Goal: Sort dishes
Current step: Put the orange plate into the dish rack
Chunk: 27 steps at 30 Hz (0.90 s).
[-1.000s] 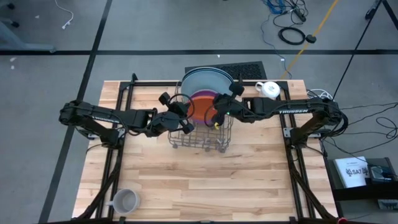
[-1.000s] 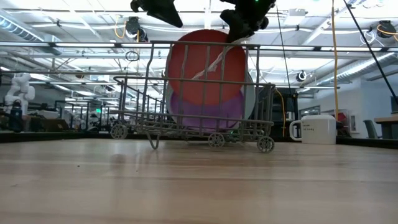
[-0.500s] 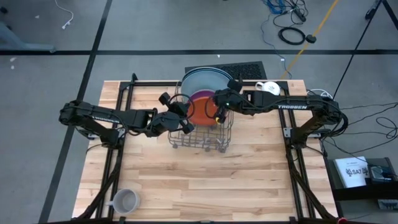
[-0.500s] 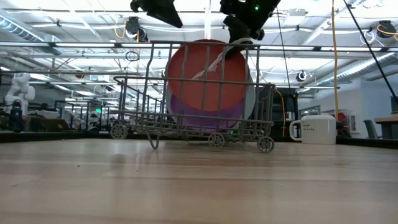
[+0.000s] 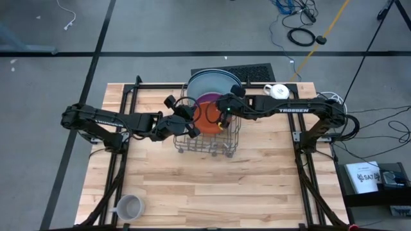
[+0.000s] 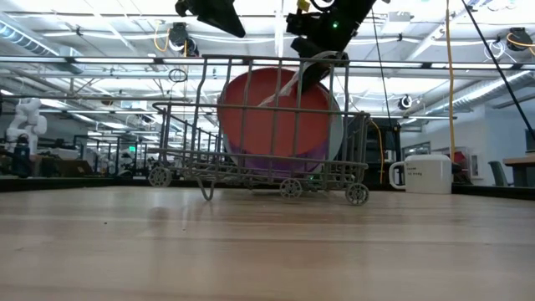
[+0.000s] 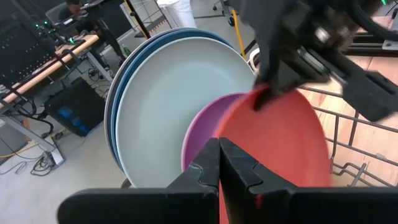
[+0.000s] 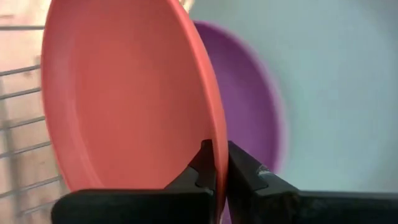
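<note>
Orange plate point(image 6: 276, 113) stands on edge in the rack point(image 5: 207, 136), just before the purple plate point(image 8: 249, 93). Right gripper point(image 8: 215, 163) pinches its rim at about 1 o'clock; left gripper point(image 7: 219, 163), clenched empty, waits beside the rack.

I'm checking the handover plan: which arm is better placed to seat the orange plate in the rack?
Right. The right gripper already pinches the orange plate's rim inside the rack; the left gripper, shut and empty, waits at the rack's side.

Plates point(image 5: 207, 86) stand upright in the rack point(image 5: 207, 144), mug point(image 5: 277, 92) to its right.
</note>
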Each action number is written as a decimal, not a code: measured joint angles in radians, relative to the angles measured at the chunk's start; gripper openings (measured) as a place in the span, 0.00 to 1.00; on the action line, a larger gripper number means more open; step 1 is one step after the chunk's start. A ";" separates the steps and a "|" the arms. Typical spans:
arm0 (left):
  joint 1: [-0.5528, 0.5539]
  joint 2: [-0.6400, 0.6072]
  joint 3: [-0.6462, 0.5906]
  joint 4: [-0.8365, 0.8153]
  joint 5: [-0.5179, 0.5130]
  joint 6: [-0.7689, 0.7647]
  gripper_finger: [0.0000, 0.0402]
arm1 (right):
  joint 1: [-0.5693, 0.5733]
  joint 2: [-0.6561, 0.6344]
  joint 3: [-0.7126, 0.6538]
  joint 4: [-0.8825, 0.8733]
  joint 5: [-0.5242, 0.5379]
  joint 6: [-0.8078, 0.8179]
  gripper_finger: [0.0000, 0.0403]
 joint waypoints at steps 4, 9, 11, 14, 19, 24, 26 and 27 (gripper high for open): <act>0.000 0.000 0.000 0.000 0.000 0.000 0.01 | 0.006 0.018 -0.002 -0.019 -0.022 0.006 0.01; 0.000 0.000 0.000 0.000 0.000 0.000 0.01 | 0.022 0.012 -0.004 0.060 0.011 -0.092 0.01; 0.000 0.000 0.000 0.000 0.000 0.000 0.01 | 0.030 0.001 -0.005 0.102 0.013 -0.148 0.01; 0.000 0.000 0.000 0.000 0.000 0.003 0.01 | 0.034 -0.014 -0.005 0.166 0.017 -0.210 0.01; -0.003 0.000 0.000 0.003 0.000 0.018 0.01 | 0.036 -0.029 -0.005 0.178 0.044 -0.221 0.01; -0.004 0.000 0.000 -0.022 0.000 0.018 0.01 | 0.047 -0.054 -0.005 0.056 0.036 -0.106 0.01; -0.003 0.000 0.000 -0.031 0.000 0.018 0.01 | 0.048 -0.062 -0.005 -0.001 0.021 -0.054 0.01; -0.002 0.000 0.000 -0.031 0.000 0.018 0.01 | 0.047 -0.062 -0.005 -0.033 -0.003 -0.032 0.01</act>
